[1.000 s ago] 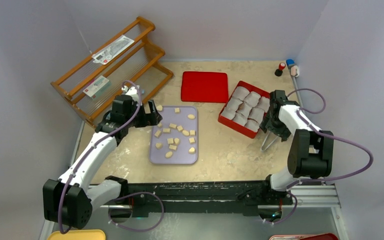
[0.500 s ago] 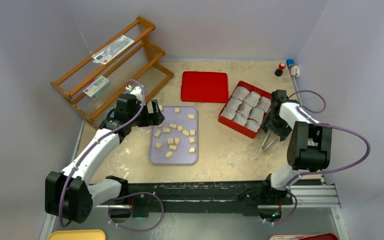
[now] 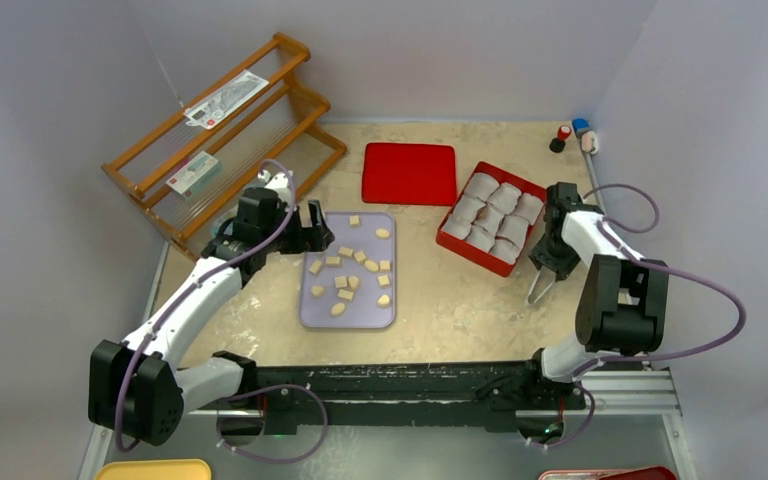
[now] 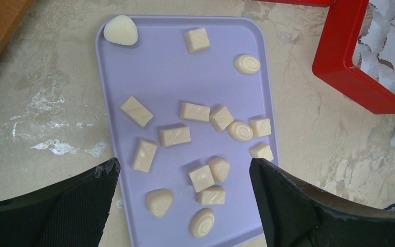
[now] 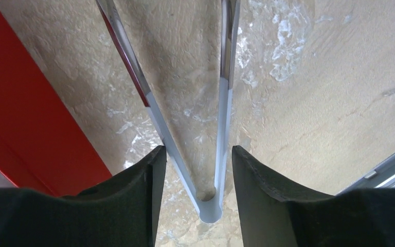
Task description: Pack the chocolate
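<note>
Roughly from big to small: the beige table [image 3: 440,300] carries a wooden rack [image 3: 225,135] at its far-left corner. A flat red lid [image 3: 410,172] lies near the far edge at the middle. A red box [image 3: 457,240] sits toward the right edge, tilted, with white paper cups [image 3: 492,212] filling it. A lilac tray [image 4: 159,77] lies left of the middle, well apart from the box. The left gripper [image 4: 183,170] hovers over the tray's far-left corner. Its jaws are spread wide and nothing is between them. The right gripper [image 5: 195,152] hangs just beside the box's near corner, close to the table's right edge. Its fingers are still part open astride the arms of a pair of metal tongs [image 5: 221,103]. The tong arms splay out over bare table next to the box wall. The chocolate [image 4: 194,111], over a dozen pale pieces, lies scattered on the tray as square blocks, rounded lumps and swirled ovals. One lump sits in the tray's far-left corner, and most of the others cluster in the tray's middle and near half. No piece shows in the cups.
</note>
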Available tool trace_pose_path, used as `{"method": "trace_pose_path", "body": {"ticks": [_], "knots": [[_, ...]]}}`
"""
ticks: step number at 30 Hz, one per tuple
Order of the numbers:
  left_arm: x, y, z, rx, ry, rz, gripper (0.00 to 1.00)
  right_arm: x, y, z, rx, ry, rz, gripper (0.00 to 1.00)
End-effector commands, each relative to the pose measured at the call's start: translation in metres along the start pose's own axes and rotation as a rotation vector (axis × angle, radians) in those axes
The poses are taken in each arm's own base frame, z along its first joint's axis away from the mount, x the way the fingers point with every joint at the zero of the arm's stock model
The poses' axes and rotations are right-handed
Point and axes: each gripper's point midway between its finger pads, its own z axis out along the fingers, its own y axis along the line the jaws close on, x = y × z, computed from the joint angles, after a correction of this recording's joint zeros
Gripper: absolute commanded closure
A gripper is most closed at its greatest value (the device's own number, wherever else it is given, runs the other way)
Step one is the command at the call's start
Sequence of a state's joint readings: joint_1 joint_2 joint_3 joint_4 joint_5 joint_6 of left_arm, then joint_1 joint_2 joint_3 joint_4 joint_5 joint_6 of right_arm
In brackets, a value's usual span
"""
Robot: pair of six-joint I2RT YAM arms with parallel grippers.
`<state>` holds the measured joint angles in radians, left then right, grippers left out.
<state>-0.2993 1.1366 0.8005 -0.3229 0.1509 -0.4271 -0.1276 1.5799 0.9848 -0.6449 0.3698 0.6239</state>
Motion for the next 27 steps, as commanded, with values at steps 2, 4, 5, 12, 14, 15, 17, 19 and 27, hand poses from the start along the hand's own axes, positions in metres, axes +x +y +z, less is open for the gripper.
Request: {"method": "trace_pose_path", "body": {"ticks": [2,4,5,12,14,15,17,19,27], "knots": [[-0.028,-0.018,-0.013,0.043,-0.084,0.017,0.04,0.006,-0.009,-0.010,-0.011,-0.009,0.039,0.49],[-0.026,-0.019,-0.014,0.047,-0.079,0.017,0.04,0.009,-0.011,-0.010,-0.012,-0.008,0.036,0.47],[-0.025,-0.020,-0.015,0.048,-0.076,0.017,0.04,0.010,-0.011,-0.010,-0.010,-0.004,0.034,0.44],[-0.016,-0.021,-0.016,0.047,-0.060,0.017,0.04,0.017,-0.014,-0.006,0.004,0.030,0.030,0.27],[-0.018,-0.021,-0.017,0.043,-0.068,0.021,0.04,0.016,-0.013,-0.005,-0.001,0.027,0.028,0.24],[-0.018,-0.021,-0.017,0.042,-0.069,0.021,0.04,0.016,-0.013,-0.005,-0.002,0.027,0.028,0.23],[-0.018,-0.021,-0.016,0.040,-0.069,0.023,0.04,0.015,-0.012,-0.003,0.001,0.032,0.025,0.21],[-0.017,-0.021,-0.014,0.039,-0.066,0.022,0.04,0.013,-0.011,-0.001,0.007,0.038,0.025,0.20],[-0.016,-0.019,-0.005,0.039,-0.060,0.023,0.04,0.006,-0.004,0.014,-0.023,0.068,0.066,0.21]]}}
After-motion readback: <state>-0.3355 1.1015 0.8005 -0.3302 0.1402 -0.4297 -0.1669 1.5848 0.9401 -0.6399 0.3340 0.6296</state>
